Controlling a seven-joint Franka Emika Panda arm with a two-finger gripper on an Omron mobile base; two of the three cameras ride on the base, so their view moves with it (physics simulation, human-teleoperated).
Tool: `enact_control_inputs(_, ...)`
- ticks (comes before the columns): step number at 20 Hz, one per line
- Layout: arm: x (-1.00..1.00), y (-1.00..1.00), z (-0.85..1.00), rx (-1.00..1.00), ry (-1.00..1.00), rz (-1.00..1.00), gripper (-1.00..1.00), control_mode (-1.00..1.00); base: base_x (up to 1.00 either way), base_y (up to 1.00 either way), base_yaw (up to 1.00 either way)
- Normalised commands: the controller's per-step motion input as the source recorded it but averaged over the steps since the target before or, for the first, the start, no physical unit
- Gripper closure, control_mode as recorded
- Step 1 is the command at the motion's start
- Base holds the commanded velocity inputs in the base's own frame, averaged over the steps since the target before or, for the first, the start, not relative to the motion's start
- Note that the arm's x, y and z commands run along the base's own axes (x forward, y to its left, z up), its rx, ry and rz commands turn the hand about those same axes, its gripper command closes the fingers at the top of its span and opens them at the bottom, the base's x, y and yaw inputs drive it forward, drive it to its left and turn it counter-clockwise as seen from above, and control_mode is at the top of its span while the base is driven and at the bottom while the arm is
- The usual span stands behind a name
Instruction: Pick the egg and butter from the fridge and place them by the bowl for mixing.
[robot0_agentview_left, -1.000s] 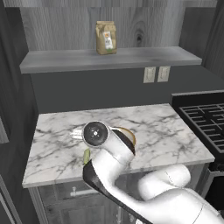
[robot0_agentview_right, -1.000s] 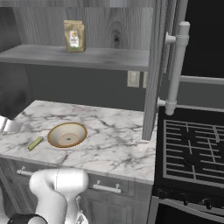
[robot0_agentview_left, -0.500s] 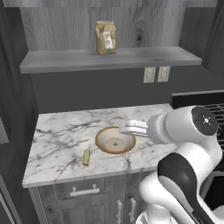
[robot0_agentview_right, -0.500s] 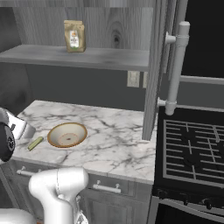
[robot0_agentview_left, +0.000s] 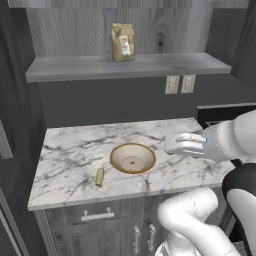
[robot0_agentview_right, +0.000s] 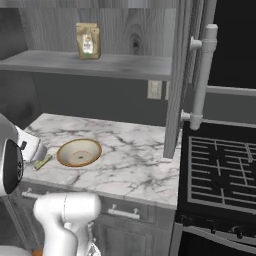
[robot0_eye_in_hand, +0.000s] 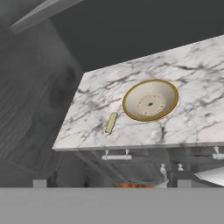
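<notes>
Arm (robot0_agentview_left: 225, 142) now right of bowl (robot0_agentview_left: 132, 158) (swung across).

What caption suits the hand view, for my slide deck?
Butter lying beside the bowl on the marble counter.

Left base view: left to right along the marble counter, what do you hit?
Small yellowish-olive butter stick → wide shallow tan-rimmed bowl → white arm's gripper above the counter, right of the bowl.
</notes>
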Motion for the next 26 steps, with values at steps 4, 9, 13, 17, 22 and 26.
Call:
enact_control_inputs(4,0.0,0.0,0.0,0.0,0.0,0.0,-1.0,1.0,-0.81,0.08,0.45)
enact_control_inputs(9,0.0,0.0,0.0,0.0,0.0,0.0,-1.0,1.0,-0.64,0.13,0.67)
enact_control_inputs(13,0.0,0.0,0.0,0.0,0.0,0.0,-1.0,1.0,-0.53,0.04,0.8)
enact_control_inputs(17,0.0,0.0,0.0,0.0,0.0,0.0,-1.0,1.0,-0.46,0.0,0.83)
enact_control_inputs(22,0.0,0.0,0.0,0.0,0.0,0.0,-1.0,1.0,-0.54,0.0,0.81)
enact_control_inputs(26,0.0,0.0,0.0,0.0,0.0,0.0,-1.0,1.0,-0.92,0.02,0.66)
